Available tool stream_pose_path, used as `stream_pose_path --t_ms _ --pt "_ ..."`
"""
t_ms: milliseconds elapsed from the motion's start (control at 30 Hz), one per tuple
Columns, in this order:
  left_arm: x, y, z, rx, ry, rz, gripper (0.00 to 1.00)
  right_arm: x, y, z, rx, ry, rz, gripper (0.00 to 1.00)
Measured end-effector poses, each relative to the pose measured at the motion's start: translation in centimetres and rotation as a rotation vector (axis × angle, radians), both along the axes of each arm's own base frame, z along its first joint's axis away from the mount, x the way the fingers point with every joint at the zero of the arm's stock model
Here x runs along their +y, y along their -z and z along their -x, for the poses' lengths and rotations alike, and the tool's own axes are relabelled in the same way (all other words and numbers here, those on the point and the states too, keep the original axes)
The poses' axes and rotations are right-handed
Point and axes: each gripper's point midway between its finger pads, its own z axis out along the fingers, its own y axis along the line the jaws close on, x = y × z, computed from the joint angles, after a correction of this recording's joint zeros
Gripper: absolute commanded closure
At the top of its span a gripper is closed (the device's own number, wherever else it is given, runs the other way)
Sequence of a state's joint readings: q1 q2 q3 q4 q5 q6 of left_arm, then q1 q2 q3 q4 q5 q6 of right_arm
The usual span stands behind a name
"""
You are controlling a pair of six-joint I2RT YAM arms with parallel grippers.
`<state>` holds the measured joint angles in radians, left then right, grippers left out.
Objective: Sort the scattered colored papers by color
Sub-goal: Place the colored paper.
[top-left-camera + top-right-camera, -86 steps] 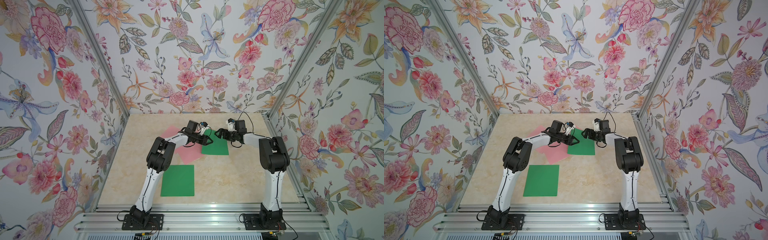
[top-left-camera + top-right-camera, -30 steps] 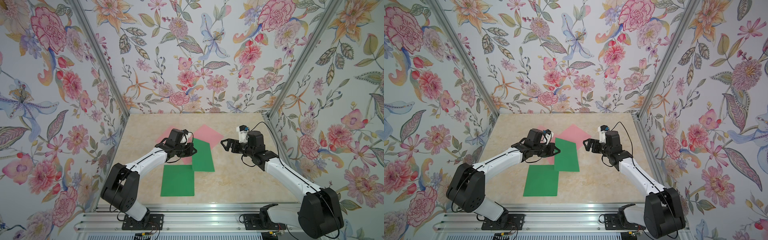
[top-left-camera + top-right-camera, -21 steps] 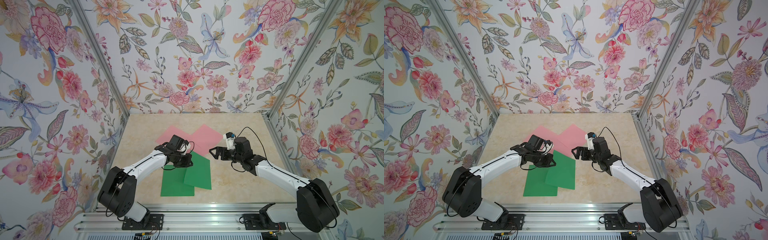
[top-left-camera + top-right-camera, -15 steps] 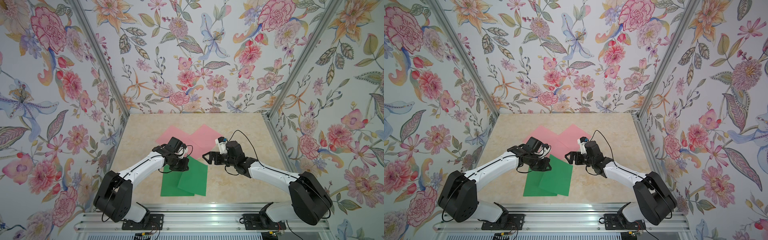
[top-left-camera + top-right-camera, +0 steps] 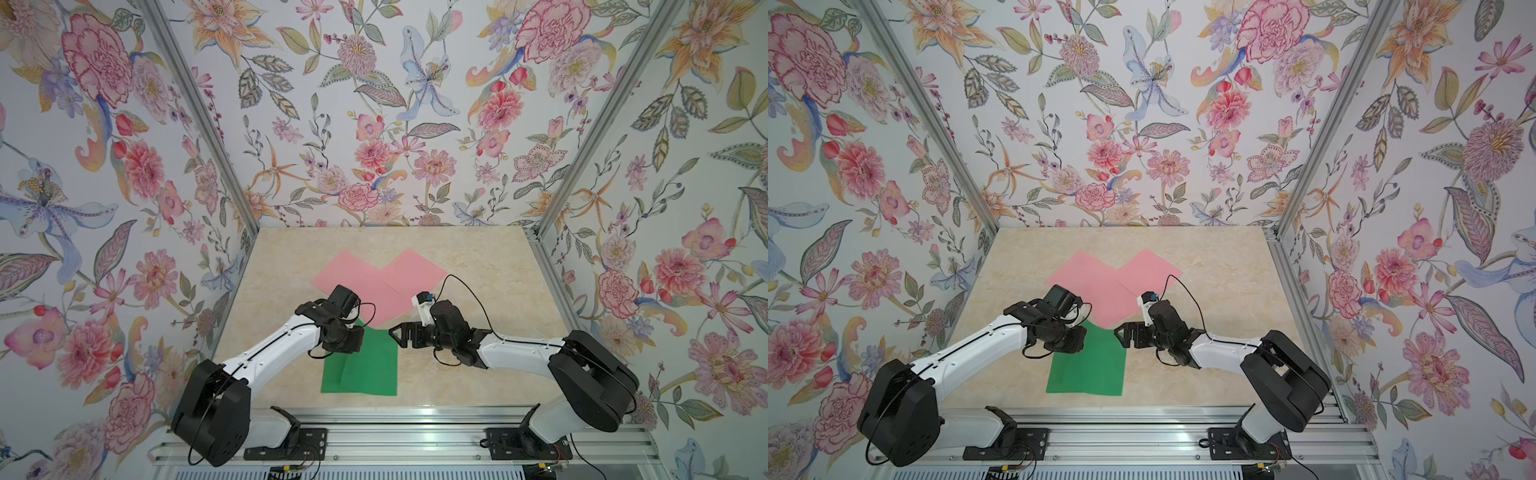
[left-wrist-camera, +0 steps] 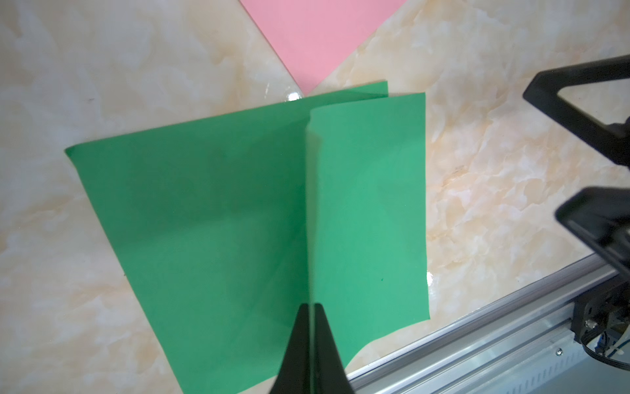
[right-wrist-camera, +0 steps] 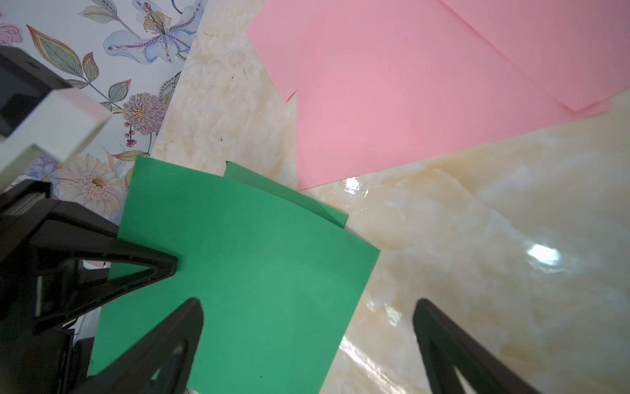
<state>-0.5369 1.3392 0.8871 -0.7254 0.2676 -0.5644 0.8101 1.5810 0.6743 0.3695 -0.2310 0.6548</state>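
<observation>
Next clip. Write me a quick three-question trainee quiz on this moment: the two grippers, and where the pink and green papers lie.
1. True or false: the right gripper is holding a pink paper.
2. Pick one: the left gripper is shut on A) a green paper, B) a pink paper, C) nothing.
3. Fill the gap: the green papers lie ___ the front rail than the pink papers do.

Key: 1 false, it is open and empty. 2 A. 3 nearer.
</observation>
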Motion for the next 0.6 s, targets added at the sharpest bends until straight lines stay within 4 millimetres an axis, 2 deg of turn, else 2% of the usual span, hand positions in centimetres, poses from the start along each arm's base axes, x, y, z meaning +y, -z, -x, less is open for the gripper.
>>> stream_pose_path --t_ms 167,433,600 --pt "0.7 -0.3 -0.2 -0.022 -0.021 -0.004 1.00 1.3 1.2 0.6 0.021 -0.027 0.014 0.00" --pt "1.5 0.1 -0.3 -0.013 -0.044 -0.016 1.00 2.9 0.2 0.8 0.000 -0.049 -0.020 0.00" --pt "2.0 0.2 -0.6 -0.013 -0.058 -0.019 1.00 3.6 0.6 0.5 0.009 -0.054 -0.025 0.00"
